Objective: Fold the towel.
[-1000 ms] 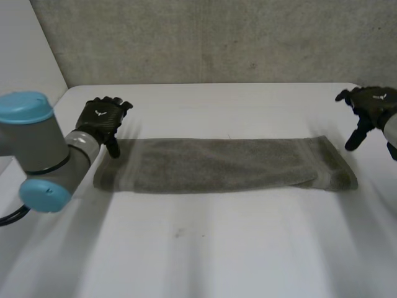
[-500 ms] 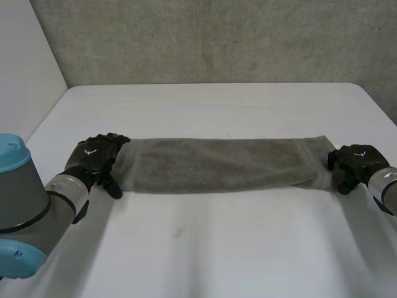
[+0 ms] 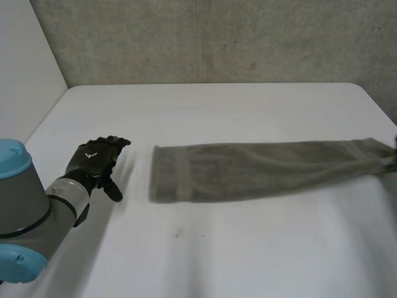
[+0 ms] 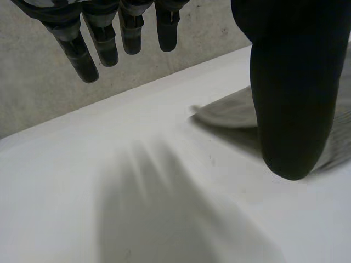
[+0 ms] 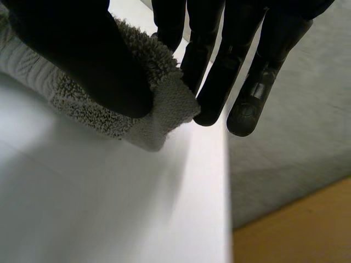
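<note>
Grey towel lies stretched along the white counter; right hand pinches its right end, left hand hovers open, empty, apart from its left end.

- towel: grey terry cloth, fuzzy looped pile, rough; flatter woven band near one end
- table: white, smooth, matt
- left hand, right hand: black, matt, smooth skin
- left arm: smooth grey; cap light-blue, plastic look
- wall: grey, rough, concrete-like
- floor: orange-brown, wood look
</note>
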{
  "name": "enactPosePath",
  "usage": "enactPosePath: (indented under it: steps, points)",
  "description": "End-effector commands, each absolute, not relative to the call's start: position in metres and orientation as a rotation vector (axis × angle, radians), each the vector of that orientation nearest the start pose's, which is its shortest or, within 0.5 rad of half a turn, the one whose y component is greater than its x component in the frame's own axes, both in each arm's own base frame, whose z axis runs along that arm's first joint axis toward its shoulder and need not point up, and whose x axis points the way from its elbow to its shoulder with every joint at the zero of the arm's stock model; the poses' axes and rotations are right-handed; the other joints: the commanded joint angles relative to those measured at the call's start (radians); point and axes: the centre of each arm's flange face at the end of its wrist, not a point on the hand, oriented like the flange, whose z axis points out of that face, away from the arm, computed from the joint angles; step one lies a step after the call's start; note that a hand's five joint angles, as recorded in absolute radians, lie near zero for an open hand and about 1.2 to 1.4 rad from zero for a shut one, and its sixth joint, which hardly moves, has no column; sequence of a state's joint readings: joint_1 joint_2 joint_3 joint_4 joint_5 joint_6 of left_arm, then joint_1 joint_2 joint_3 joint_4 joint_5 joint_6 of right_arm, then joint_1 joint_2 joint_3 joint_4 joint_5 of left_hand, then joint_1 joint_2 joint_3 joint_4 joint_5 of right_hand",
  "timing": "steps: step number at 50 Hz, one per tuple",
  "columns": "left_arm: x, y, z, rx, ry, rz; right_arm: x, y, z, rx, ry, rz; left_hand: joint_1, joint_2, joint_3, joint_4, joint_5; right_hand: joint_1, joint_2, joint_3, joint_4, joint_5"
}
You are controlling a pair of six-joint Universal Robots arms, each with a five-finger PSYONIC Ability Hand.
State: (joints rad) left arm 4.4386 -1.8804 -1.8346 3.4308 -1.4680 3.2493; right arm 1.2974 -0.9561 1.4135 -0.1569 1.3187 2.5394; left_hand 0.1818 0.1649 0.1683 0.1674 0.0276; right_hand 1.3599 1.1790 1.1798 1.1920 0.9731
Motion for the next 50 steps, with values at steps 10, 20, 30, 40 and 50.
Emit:
enactPosePath:
  steps: [10, 20, 30, 40, 50]
  points:
    - [-0.221, -0.268, 0.167, 0.599, 2.563, -2.028, 0.199, -0.401, 0.237, -1.037, 2.203, -2.288, -0.007, 0.010, 0.006, 0.007, -0.028, 0.036, 0.217, 0.216, 0.204, 0.249]
    - [-0.221, -0.266, 0.164, 0.599, 2.545, -2.050, 0.378, -0.276, 0.179, -1.420, 1.748, -1.968, -0.007, 0.010, 0.006, 0.007, -0.028, 0.036, 0.217, 0.216, 0.204, 0.249]
    - [-0.223, -0.266, 0.166, 0.611, 2.540, -2.063, 0.398, -0.234, 0.135, -1.519, 1.753, -1.771, -0.007, 0.010, 0.006, 0.007, -0.028, 0.036, 0.217, 0.216, 0.204, 0.249]
    - [-0.242, -0.275, 0.183, 0.663, 2.458, -2.200, 0.353, -0.272, 0.189, -1.085, 1.901, -1.804, -0.007, 0.010, 0.006, 0.007, -0.028, -1.185, -1.005, -1.005, -1.017, -0.973]
    - [-0.308, -0.269, 0.189, 0.881, 2.407, -2.361, 0.252, -0.296, 0.168, -0.869, 2.273, -1.687, -0.004, 0.013, 0.010, 0.011, -0.024, -1.185, -1.005, -1.005, -1.017, -0.973]
